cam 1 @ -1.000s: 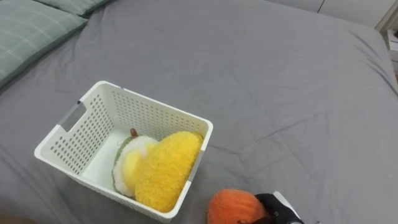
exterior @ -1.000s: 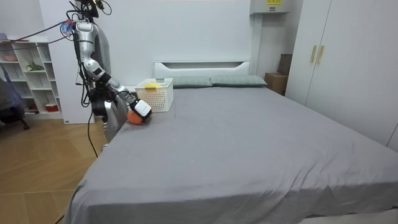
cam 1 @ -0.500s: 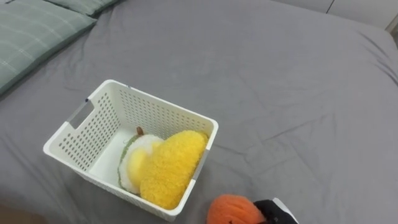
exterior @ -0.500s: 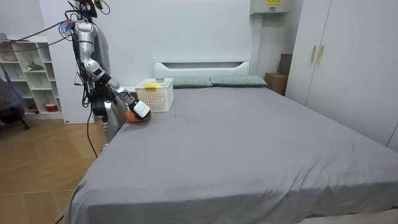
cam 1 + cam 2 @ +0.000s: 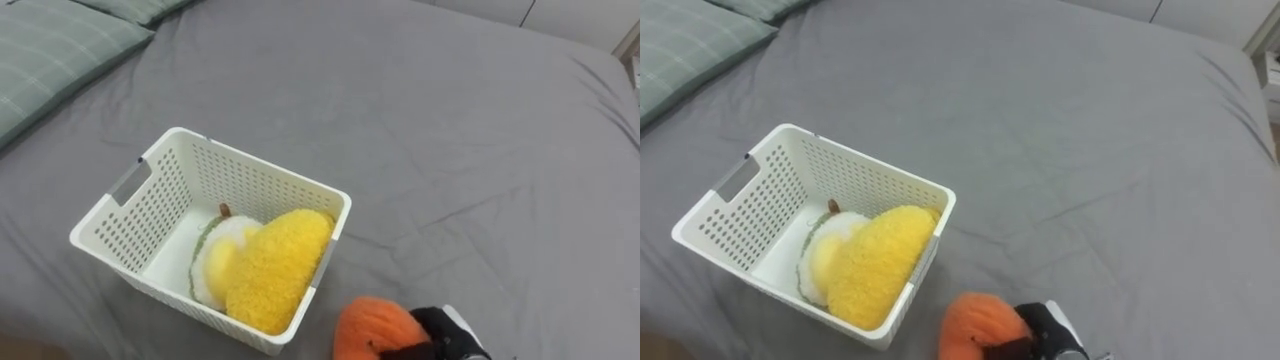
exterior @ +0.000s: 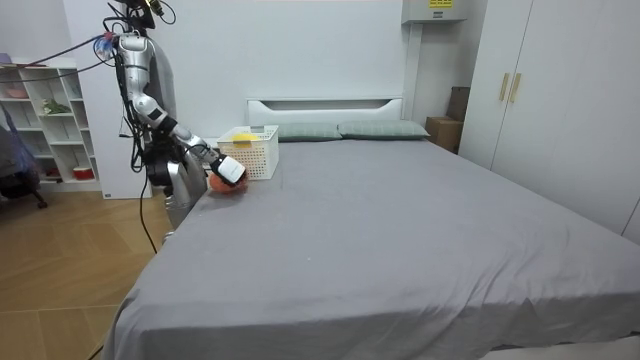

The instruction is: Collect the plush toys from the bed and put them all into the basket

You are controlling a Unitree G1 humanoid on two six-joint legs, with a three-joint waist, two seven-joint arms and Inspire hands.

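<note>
- Step in hand: carrying a toy to the basket. The right hand (image 5: 447,335) is at the bottom edge of the left eye view, right of centre, with dark fingers curled round the orange plush toy (image 5: 370,325).
- The toy is held near the white basket's (image 5: 150,175) near right corner, outside it and not yet over the rim. Whether it is lifted clear of the grey bed (image 5: 450,150) cannot be told from the eye views.
- Already in the basket, left of centre: a yellow plush (image 5: 275,265) leaning on the right wall, and a white-and-green plush (image 5: 212,262) touching it on its left.
- Next move, as a judgement: lift the toy over the right wall and shift it towards frame left. The bare floor of the basket lies in its upper-left half, so release there. Risk: catching the rim and tipping or pushing the light basket.
- The eye views give the basket's inside and the grasp, plus a green pillow (image 5: 50,50) at upper left.
- The room view gives the stance: the robot stands on the floor beside the bed at the picture's left, near the headboard end, arm reaching over the mattress edge. It also shows the shelf (image 6: 40,120) behind the robot and the wardrobe (image 6: 560,100) at the picture's right.
</note>
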